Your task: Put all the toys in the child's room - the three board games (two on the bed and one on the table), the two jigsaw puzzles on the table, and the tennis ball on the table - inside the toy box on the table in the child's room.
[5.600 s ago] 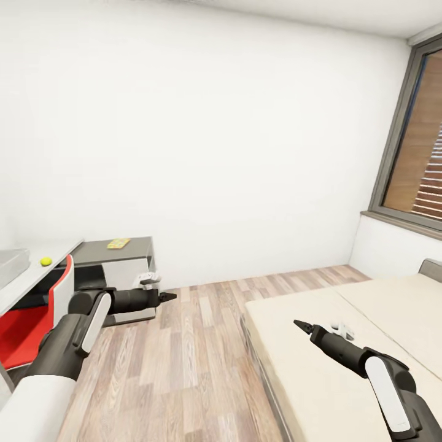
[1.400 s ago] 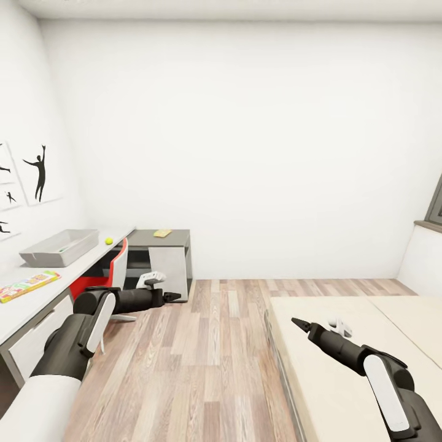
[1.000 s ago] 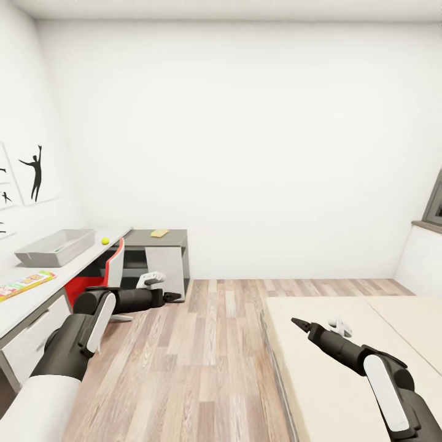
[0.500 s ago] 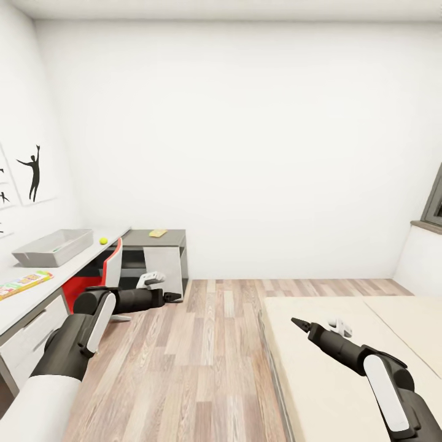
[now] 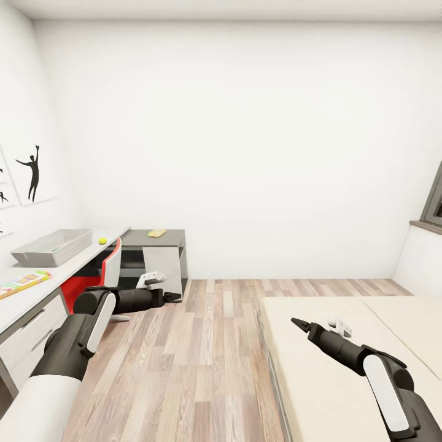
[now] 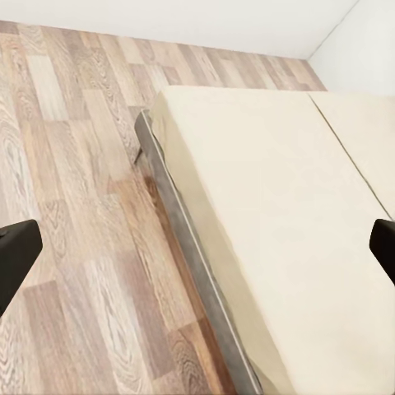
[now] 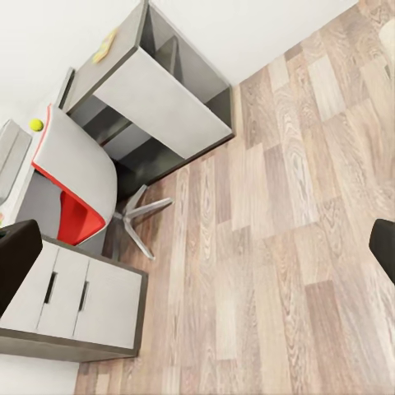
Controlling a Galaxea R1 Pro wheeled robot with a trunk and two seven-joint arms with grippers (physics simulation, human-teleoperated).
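Head view: toy box [image 5: 52,247], ball [image 5: 102,240] and one flat game [image 5: 24,283] on bench [image 5: 37,294], left of frame. Left hand [image 5: 175,297] and right hand [image 5: 296,323] empty; opening unclear. Best approach bench squarely, stop within reach.

My head camera is looking from high across the room toward the far white wall, taking in the table [image 5: 67,261] at my left and the bed [image 5: 344,344] at my right. My left wrist camera is facing down onto the wood floor [image 6: 74,206] and the bed [image 6: 280,222], fairly near. My right wrist camera is looking down from farther away at the table [image 7: 78,296], the red chair [image 7: 74,197] and the dark-grey desk [image 7: 156,90]. All three views are sharing the plank floor.
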